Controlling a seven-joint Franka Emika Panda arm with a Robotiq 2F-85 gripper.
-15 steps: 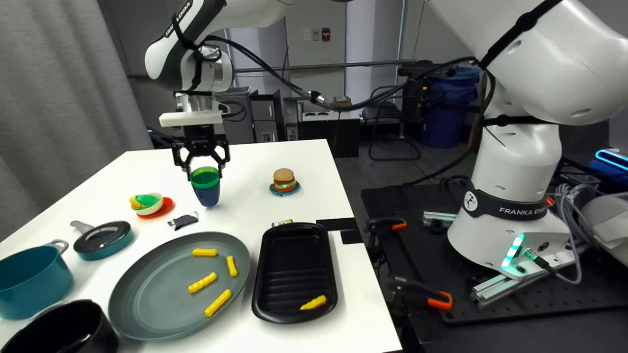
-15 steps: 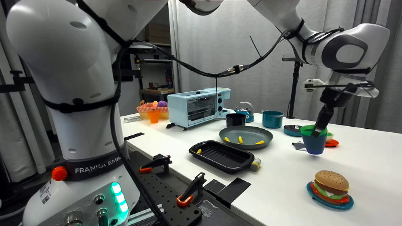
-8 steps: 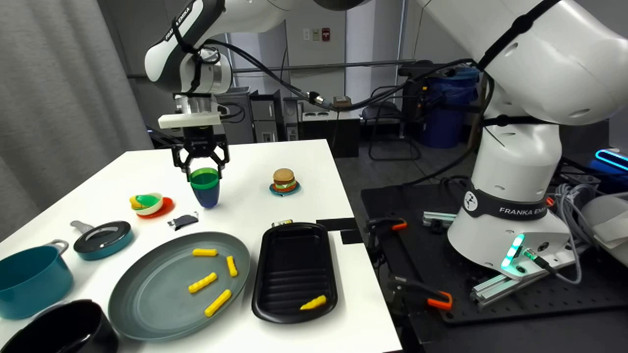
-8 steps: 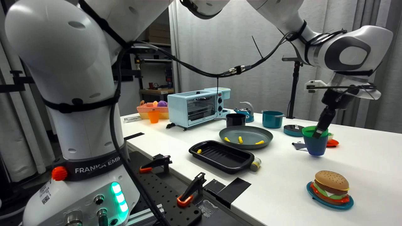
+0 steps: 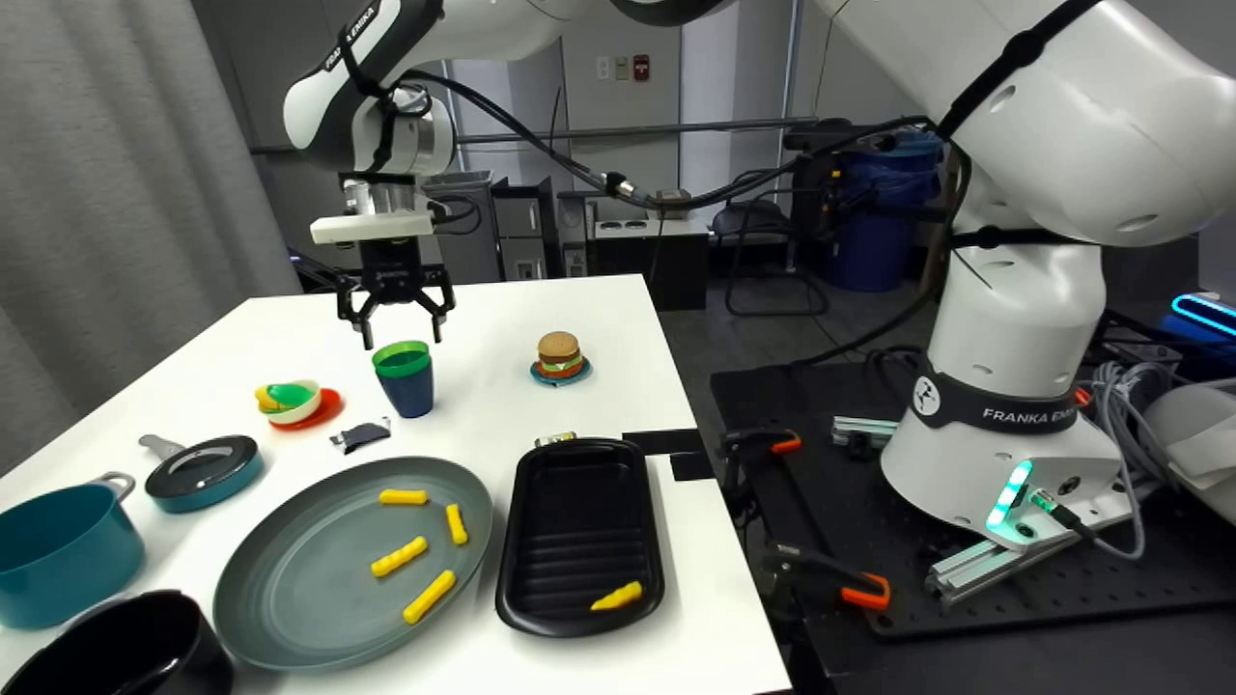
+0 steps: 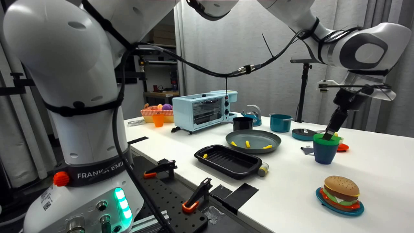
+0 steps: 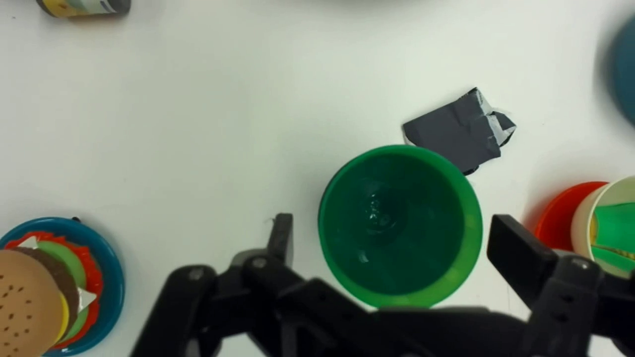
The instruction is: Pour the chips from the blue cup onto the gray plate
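Below the gripper (image 5: 402, 342), spread wide apparently for release, the green-rimmed blue cup (image 5: 407, 386) is being supported upright, ungripped; well away, yellow chips (image 5: 398, 557) are being contained by the rimmed gray plate (image 5: 294, 579).

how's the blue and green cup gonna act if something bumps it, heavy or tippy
The cup is probably light: it looks like plastic and seems empty in the wrist view. It could tip if bumped high up, since it narrows toward its base. Once over, its round sides would likely let it roll.
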